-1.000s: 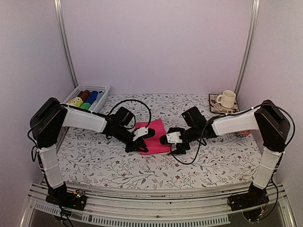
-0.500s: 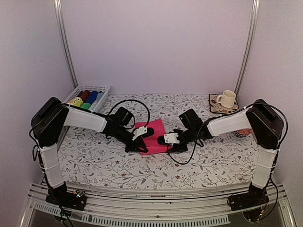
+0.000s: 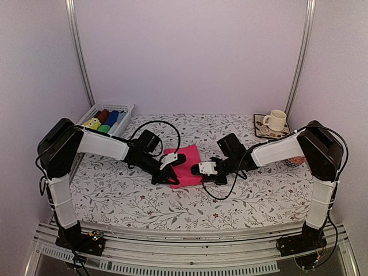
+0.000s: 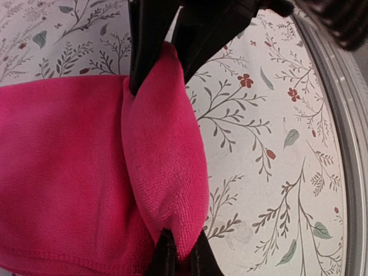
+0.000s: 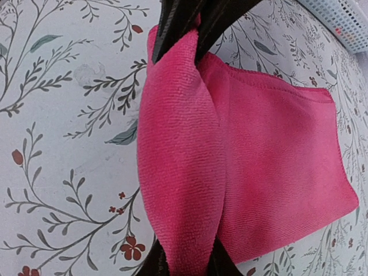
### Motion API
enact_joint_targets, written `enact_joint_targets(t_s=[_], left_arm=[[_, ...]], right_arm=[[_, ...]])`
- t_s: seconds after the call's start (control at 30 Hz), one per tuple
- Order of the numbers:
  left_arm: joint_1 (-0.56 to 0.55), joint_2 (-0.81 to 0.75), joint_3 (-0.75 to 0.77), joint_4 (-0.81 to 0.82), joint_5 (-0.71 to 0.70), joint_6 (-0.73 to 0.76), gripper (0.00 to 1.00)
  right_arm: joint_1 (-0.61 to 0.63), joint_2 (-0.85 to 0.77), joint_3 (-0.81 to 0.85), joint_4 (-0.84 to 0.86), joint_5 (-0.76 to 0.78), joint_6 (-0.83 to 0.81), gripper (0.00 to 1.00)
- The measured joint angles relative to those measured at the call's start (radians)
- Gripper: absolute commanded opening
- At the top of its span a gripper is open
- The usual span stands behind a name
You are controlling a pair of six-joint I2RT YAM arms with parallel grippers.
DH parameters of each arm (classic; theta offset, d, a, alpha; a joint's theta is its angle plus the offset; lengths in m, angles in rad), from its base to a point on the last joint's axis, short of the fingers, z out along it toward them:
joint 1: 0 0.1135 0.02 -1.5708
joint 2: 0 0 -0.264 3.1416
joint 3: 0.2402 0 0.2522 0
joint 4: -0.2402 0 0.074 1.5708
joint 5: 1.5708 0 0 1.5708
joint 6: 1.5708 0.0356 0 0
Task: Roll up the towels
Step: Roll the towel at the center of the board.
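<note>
The hot pink towel (image 3: 185, 163) lies flat on the floral tablecloth at mid table, and its near edge is pulled up into a raised fold (image 4: 164, 149). My left gripper (image 3: 170, 174) is shut on the left end of that fold (image 4: 183, 253). My right gripper (image 3: 199, 170) is shut on the opposite end (image 5: 187, 261). Each wrist view shows the other gripper's black fingers (image 4: 167, 40) (image 5: 184, 23) pinching the far end of the fold. The rest of the pink towel (image 5: 282, 167) stays flat. A lime-yellow patterned towel (image 3: 92, 123) sits in the basket at back left.
A white basket (image 3: 123, 107) at the back left holds dark red, blue and green cloth rolls. A cream cup (image 3: 276, 119) stands on a coaster (image 3: 260, 127) at the back right. A red-orange pad (image 3: 296, 161) peeks out behind the right arm. The metal front rail (image 4: 351, 115) runs close by.
My right gripper has come down to the pink towel's near edge and closed on the fold. The left gripper has kept its hold in place.
</note>
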Motion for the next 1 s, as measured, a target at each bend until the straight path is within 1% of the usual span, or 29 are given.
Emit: enact_joint_targets(t_s=[0.03, 0.1, 0.2, 0.5, 0.73, 0.83, 0.93, 1.0], left_arm=[[0.0, 0.0, 0.0, 0.0, 0.001, 0.0, 0.02], [0.001, 0.0, 0.0, 0.001, 0.003, -0.003, 0.06], [0.001, 0.0, -0.001, 0.002, 0.005, -0.01, 0.07], [-0.002, 0.003, -0.001, 0.01, 0.02, -0.018, 0.09], [-0.065, 0.075, 0.009, 0.034, 0.044, -0.023, 0.1], [-0.081, 0.075, 0.013, 0.041, 0.041, -0.029, 0.14], [-0.082, 0.074, 0.013, 0.047, 0.035, -0.033, 0.2], [-0.081, 0.071, 0.008, 0.053, 0.032, -0.034, 0.3]], right_arm=[[0.0, 0.001, 0.0, -0.002, -0.001, 0.002, 0.09], [0.0, 0.001, 0.0, -0.008, -0.003, 0.004, 0.06], [0.0, 0.001, 0.0, -0.021, -0.004, 0.01, 0.04], [0.002, -0.018, 0.001, -0.099, -0.005, 0.078, 0.04], [0.003, -0.075, -0.005, -0.2, -0.004, 0.159, 0.04], [0.007, -0.093, -0.027, -0.227, -0.005, 0.198, 0.04], [0.01, -0.095, -0.039, -0.241, -0.008, 0.23, 0.04], [0.013, -0.095, -0.04, -0.249, -0.01, 0.256, 0.04]])
